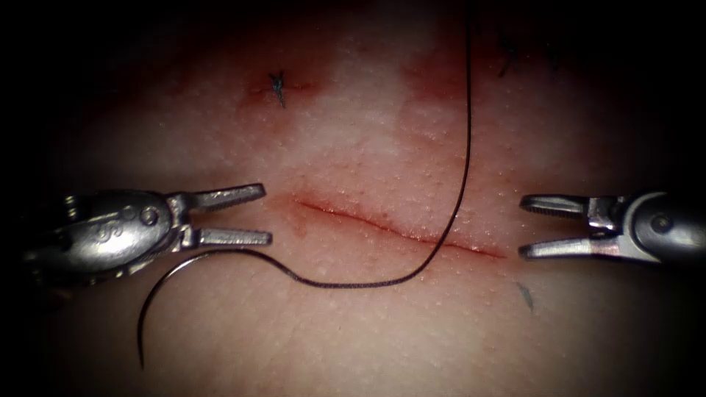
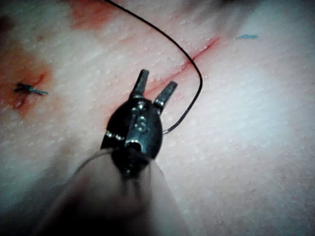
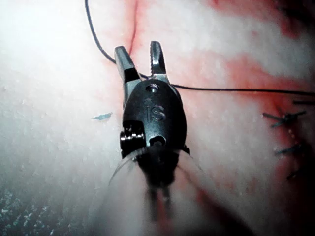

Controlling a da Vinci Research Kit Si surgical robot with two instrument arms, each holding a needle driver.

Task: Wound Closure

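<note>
Both tools spread wide and empty beside the cut, needle loose on the tissue.

Endoscope view: the left tool (image 1: 246,215) sits at nine o'clock of the cut (image 1: 401,229), jaws wide apart and holding nothing; the right tool (image 1: 540,228) sits at three o'clock, jaws likewise wide and empty. The needle (image 1: 158,294) lies free on the tissue (image 1: 353,323), at about six o'clock of the left tool, not in the tissue. The thread (image 1: 460,176) runs from it across the cut toward twelve o'clock. A tied stitch sits at eleven o'clock of the cut.
Left wrist view: the left tool (image 2: 155,88) is spread open over the cut, thread (image 2: 197,73) curving beside it.
Right wrist view: the right tool (image 3: 140,59) is open, thread (image 3: 236,90) passing behind its jaws.
</note>
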